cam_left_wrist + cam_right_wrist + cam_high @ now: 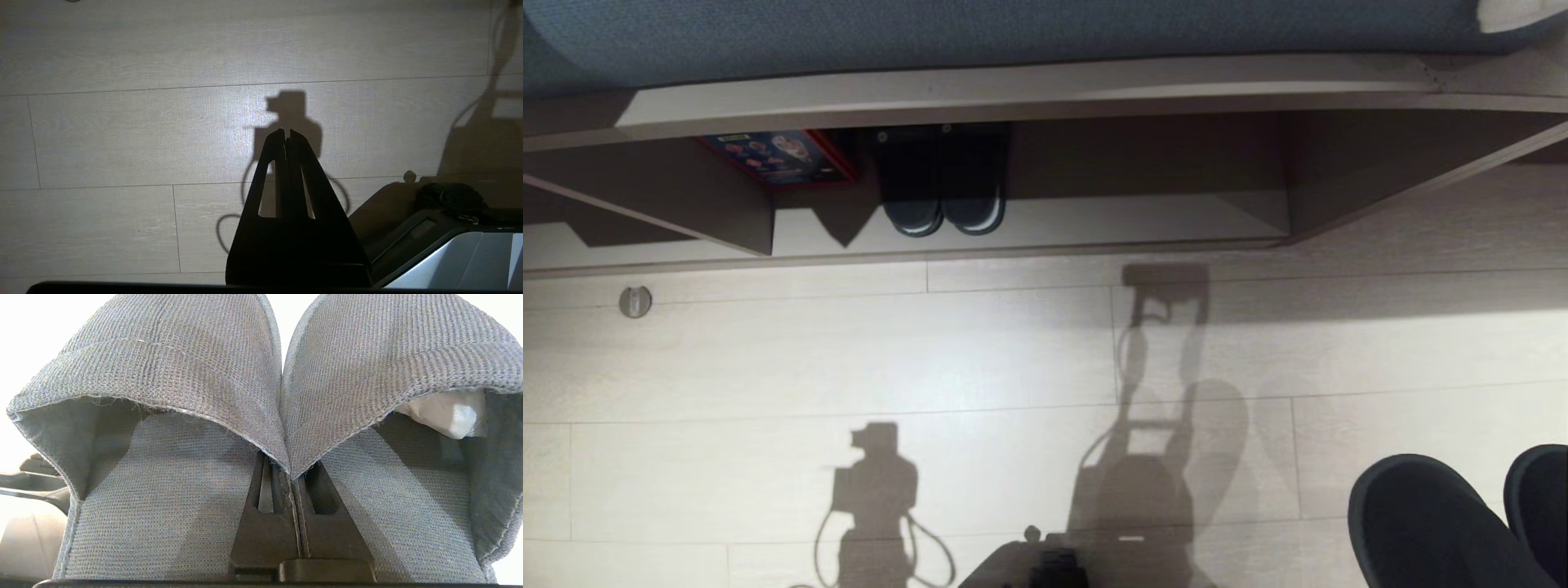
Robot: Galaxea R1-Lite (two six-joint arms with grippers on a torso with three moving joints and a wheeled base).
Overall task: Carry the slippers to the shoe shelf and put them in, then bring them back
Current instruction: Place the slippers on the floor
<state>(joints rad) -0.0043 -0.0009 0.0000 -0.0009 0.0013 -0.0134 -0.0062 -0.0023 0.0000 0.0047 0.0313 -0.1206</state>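
Slippers (184, 375) fill nearly all of my right wrist view: two grey-blue fabric toe bands side by side, their inner edges pinched together between the closed fingers of the right hand (295, 486). I can see only the dark finger bases below the fabric; the tips are buried under the bands. Something pale sits inside the toe of one slipper (445, 412), and I cannot make out what it is.

On the head view the same pair (1429, 523) shows as two dark rounded toes at the lower right corner, cut off by the frame, hanging above the pale plank floor (768, 367). The hand that carries them is outside that picture.

My left hand (286, 136) hangs over bare floor, its two dark fingers pressed together with nothing between them.

Ahead, the shoe shelf (1029, 90) runs across the top of the head view, well apart from the carried pair. Deep in its shadowed opening stands a black pair (941, 192), toes toward me, beside a flat red-edged box (780, 157) whose print I cannot read. A small round metal fitting (635, 301) sits in the floor at left.
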